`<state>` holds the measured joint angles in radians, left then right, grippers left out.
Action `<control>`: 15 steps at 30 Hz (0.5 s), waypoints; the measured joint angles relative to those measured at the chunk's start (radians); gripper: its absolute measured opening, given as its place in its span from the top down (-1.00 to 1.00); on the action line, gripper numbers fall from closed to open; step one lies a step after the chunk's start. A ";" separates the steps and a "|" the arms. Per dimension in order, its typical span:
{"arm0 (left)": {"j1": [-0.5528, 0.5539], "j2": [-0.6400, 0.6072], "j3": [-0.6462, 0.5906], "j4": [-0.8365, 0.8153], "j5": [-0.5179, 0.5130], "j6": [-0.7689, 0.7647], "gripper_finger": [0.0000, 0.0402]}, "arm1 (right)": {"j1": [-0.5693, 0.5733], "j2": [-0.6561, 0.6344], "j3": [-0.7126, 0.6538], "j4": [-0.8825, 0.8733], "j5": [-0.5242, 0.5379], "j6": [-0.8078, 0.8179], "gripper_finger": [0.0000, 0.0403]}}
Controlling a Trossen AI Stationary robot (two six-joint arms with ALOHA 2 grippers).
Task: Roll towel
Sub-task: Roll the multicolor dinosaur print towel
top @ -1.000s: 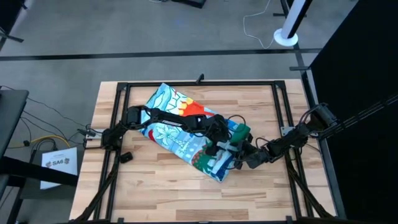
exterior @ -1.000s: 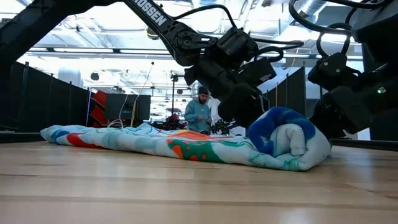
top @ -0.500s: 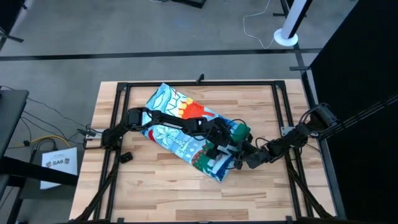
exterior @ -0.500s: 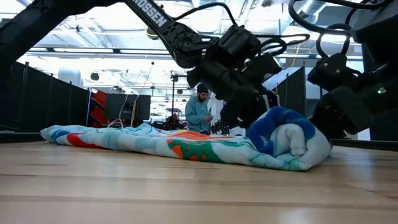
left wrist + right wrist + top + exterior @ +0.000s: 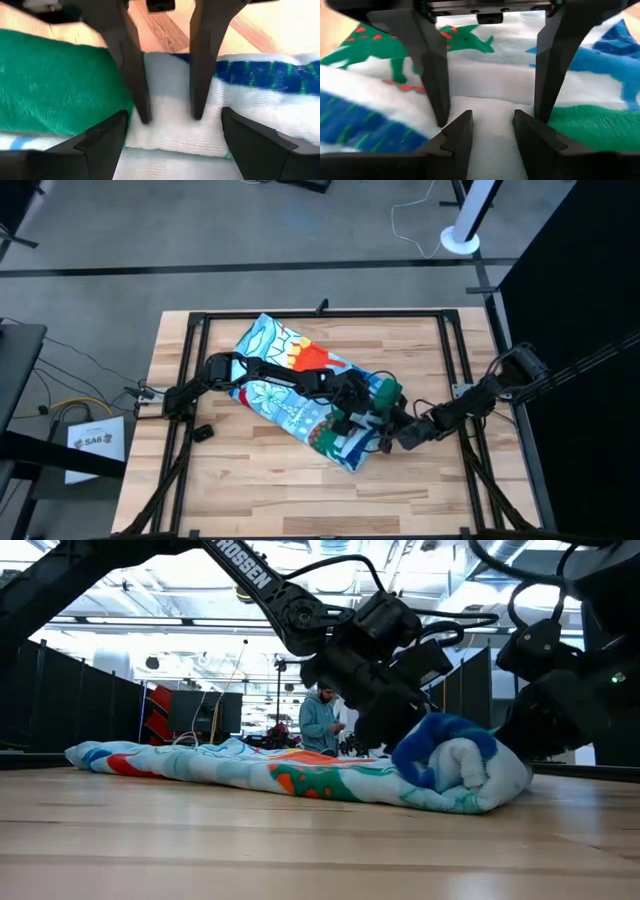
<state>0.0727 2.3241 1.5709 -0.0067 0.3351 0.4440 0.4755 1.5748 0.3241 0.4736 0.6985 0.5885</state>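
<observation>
The left end effector (image 5: 362, 420) is over the rolled end of the soft green and light-blue printed towel (image 5: 290, 385). Its two dark fingers (image 5: 132, 65) are spread and press their tips into the white cloth (image 5: 170, 125) of the roll, with cloth between them but not pinched. The right end effector (image 5: 392, 438) is at the same roll from the side of the worktop's right edge. Its fingers (image 5: 430, 60) are also apart, and a thick fold of the towel (image 5: 490, 100) fills the gap between them.

The towel lies diagonally on the light wooden slatted worktop (image 5: 250, 490). The flat part reaches toward the far left corner, and the rolled part (image 5: 460, 765) sits near the middle, slightly toward the right edge.
</observation>
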 joint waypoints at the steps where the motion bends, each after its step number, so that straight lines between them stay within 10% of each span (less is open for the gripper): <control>1: 0.000 0.000 0.000 -0.009 -0.001 -0.011 -0.53 | 0.000 -0.019 -0.001 -0.015 -0.007 -0.009 0.34; 15: 0.031 0.061 0.000 -0.010 0.007 -0.171 -0.53 | 0.099 -0.327 0.014 -0.556 -0.136 0.224 0.34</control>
<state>0.1040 2.3853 1.5711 -0.0166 0.3425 0.2728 0.5746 1.2477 0.3377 -0.0823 0.5622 0.8126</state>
